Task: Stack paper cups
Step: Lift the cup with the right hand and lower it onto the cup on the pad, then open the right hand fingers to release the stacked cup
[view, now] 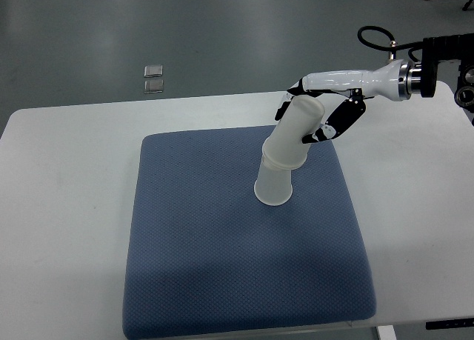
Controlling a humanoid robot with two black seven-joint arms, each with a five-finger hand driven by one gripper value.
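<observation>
Stacking looks nearly done: right hand (pixel 326 110) grips the upper paper cup (pixel 296 132) (inverted, tilted), not yet sleeved over the lower cup (pixel 274 188) on the blue mat (pixel 222 266); lowering and release remain.

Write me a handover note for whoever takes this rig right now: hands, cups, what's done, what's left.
Right hand: shut on the upper cup, holding it tilted.
Left hand: not in view.
Cups: the upper cup is upside down, its rim still above the lower cup, which stands upside down on the blue mat.
Done: the upper cup is gripped and brought over the lower one.
Left: straighten the upper cup, lower it over the lower one, release, withdraw the hand.
</observation>
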